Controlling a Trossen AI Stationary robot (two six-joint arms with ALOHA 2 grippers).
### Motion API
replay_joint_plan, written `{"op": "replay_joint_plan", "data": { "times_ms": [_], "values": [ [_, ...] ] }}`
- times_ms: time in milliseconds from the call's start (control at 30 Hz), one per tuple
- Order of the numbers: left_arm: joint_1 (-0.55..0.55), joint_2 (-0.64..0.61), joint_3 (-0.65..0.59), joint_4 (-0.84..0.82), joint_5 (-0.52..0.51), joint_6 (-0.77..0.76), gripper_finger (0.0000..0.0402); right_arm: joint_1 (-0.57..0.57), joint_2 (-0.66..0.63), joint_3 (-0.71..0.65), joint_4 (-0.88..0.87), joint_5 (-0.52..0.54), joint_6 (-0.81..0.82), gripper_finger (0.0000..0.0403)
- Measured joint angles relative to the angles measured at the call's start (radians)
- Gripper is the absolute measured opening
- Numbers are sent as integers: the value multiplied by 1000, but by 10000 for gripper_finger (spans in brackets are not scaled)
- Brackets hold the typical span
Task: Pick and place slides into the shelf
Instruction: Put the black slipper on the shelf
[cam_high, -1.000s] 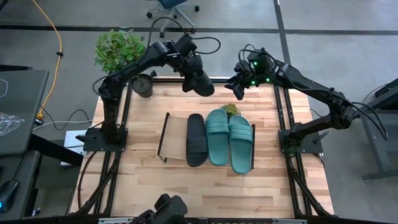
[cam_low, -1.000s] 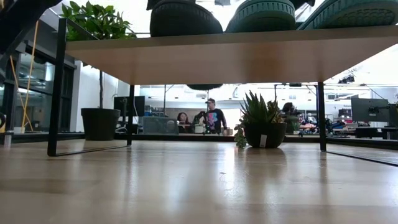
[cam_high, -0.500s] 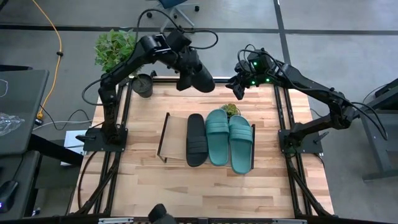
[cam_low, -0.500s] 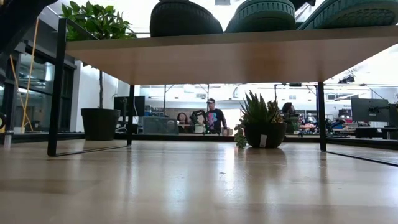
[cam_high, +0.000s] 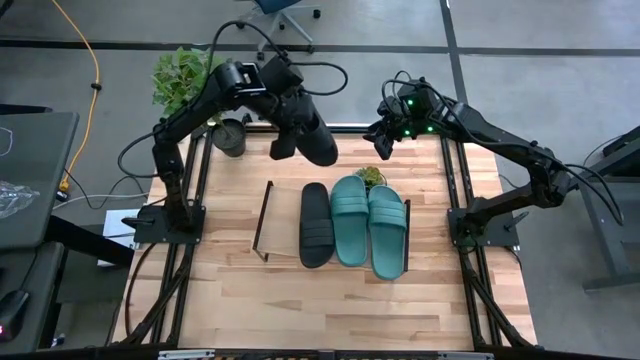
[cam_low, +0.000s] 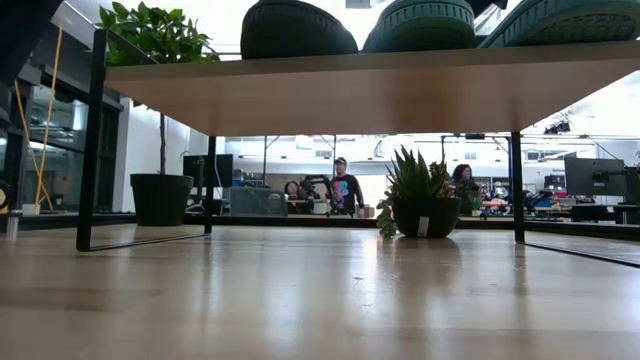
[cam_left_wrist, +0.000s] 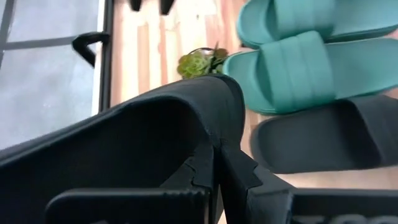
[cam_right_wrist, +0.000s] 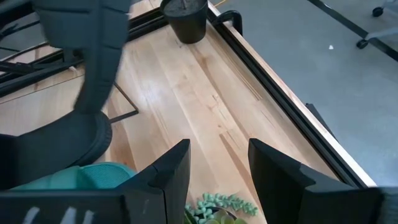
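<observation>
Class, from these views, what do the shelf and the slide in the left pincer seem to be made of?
Shelf: pale wood plank with visible grain, matte; legs look like thin black metal wire. Black slide shut in the left pincer: probably moulded rubber or foam, going by its smooth, dull, thick rounded strap.

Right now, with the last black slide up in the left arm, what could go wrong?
1. The free spot on the shelf sits right beside the placed black slide; a drop could knock it.
2. The left gripper pinches only the strap of the carried slide, so it may swing or slip.
</observation>
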Motion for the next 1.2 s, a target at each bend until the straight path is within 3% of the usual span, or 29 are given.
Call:
{"op": "replay_joint_plan", "data": {
  "times_ms": [433, 633, 1200],
  "values": [
    [-9, -101, 0, -60, 55, 8, 0, 0, 0, 0, -16, 20, 5, 154],
    [-11, -129, -3, -121, 84, 81, 0, 0, 0, 0, -16, 23, 6, 154],
    [-17, -138, -7, -119, 417, 132, 0, 0, 4, 0, -22, -3, 4, 154]
  ]
}}
